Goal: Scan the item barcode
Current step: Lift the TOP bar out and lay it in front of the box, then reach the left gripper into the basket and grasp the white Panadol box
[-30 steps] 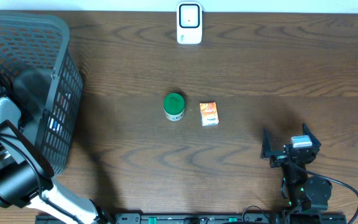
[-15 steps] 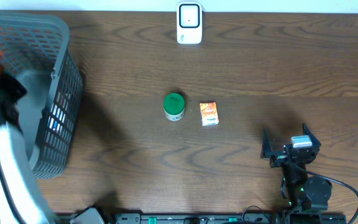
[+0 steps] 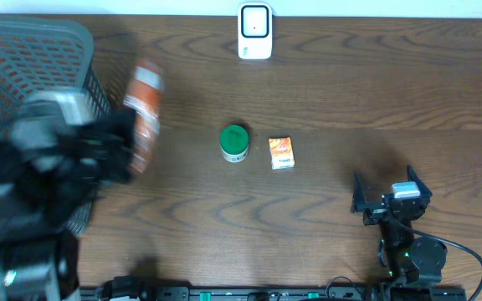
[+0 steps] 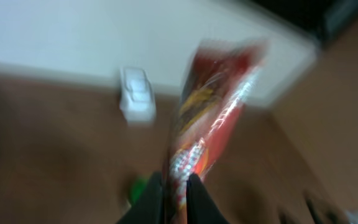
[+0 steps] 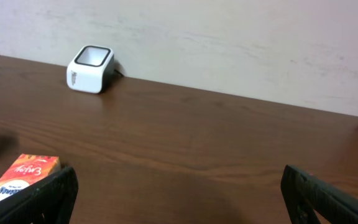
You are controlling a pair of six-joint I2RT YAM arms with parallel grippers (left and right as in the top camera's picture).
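Note:
A red and orange snack packet [image 3: 145, 109] hangs blurred in the air just right of the basket, with my left gripper [image 3: 124, 155] shut on its lower end. In the left wrist view the packet [image 4: 216, 112] stands up from between the two dark fingers of the gripper [image 4: 176, 186], which pinch it tight. The white barcode scanner [image 3: 255, 31] stands at the table's far edge, beyond the packet and apart from it [image 4: 137, 96]. My right gripper [image 3: 387, 191] rests open near the front right, nothing between its fingers [image 5: 179, 193].
A grey mesh basket [image 3: 32, 50] fills the far left. A green-lidded jar [image 3: 235, 143] and a small orange box [image 3: 282, 153] sit side by side mid-table. The box [image 5: 20, 179] lies well left of my right gripper's left finger.
My left arm has come up out of the basket and swung right over the table's left side, carrying the packet. The right arm has not moved.

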